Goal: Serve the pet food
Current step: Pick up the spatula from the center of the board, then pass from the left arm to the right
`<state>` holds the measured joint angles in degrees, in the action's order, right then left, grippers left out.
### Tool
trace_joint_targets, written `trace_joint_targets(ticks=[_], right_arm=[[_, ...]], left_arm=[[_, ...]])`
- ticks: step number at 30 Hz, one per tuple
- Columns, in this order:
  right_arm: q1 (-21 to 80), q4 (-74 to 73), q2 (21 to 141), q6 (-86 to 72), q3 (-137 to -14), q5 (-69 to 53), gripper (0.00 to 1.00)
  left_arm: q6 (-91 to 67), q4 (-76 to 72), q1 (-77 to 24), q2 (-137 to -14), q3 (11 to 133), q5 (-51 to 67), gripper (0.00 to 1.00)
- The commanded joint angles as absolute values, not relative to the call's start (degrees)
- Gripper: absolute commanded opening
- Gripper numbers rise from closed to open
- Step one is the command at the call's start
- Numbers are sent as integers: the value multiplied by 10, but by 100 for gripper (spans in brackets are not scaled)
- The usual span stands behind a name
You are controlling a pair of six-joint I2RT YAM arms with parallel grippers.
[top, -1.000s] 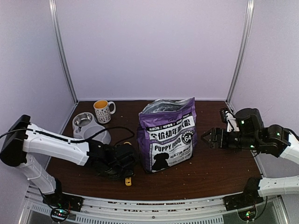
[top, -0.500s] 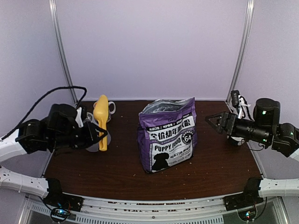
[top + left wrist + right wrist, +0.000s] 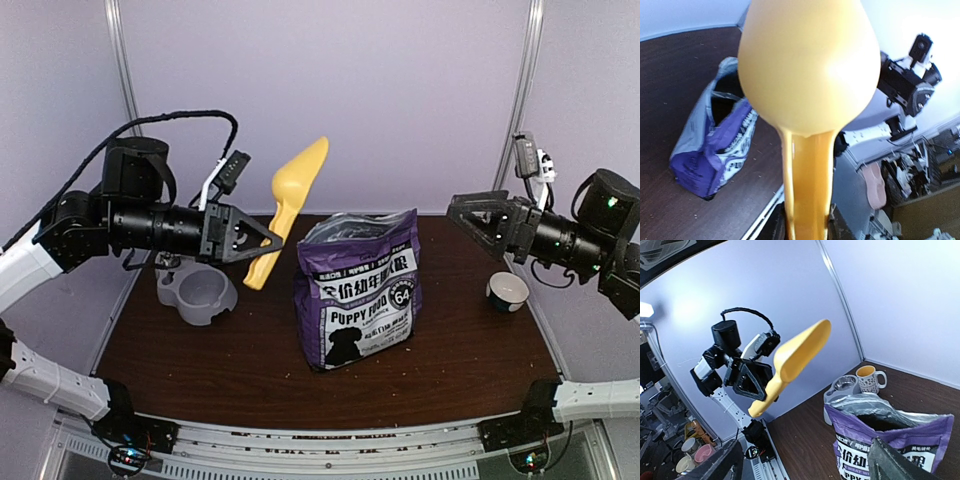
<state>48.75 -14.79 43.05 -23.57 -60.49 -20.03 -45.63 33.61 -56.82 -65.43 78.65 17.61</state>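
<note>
pet food: I see it only as a dark mass down in the open mouth of the bag; I cannot make out single pellets.
bag: purple and white, standing upright near the middle of the surface, top open, printed front toward the near edge.
food to left jaws: my left jaws hang in the air up and to the left of the bag's mouth, apart from it.
left jaws: narrow, clamped on the handle of the yellow scoop.
scoop: tilted, bowl end high and leaning toward the bag, handle end low. In my left wrist view its underside fills the frame, with the bag's mouth at the left. I cannot tell whether it carries any kibble.
food to right jaws: raised to the right of the bag's top and well apart from it.
right jaws: wide, nothing between them. My right wrist view looks past both fingers toward the bag's mouth.
grey double bowl: on the surface at the left, under the left arm, apart from the bag.
mug: white, yellow inside, just beside the bowl.
small cup: on the surface near the right edge, below the right arm.
</note>
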Motion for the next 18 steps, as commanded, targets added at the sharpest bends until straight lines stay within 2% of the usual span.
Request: trace_joint_targets(ticks=[1,4,8,18], right_arm=[[484,-158,457,-189,-652,-291,87],[485,-158,468,-168,-668,-305,87],[499,-145,477,-108,-679,-311,82],[555,-186,545,-5,-772,-306,78]], left_arm=[[-422,237,-566,-656,796,355,13],[-430,208,-568,-656,784,412,14],[-441,183,-579,-654,774,471,15],[-427,183,-658,-691,805,524,17]])
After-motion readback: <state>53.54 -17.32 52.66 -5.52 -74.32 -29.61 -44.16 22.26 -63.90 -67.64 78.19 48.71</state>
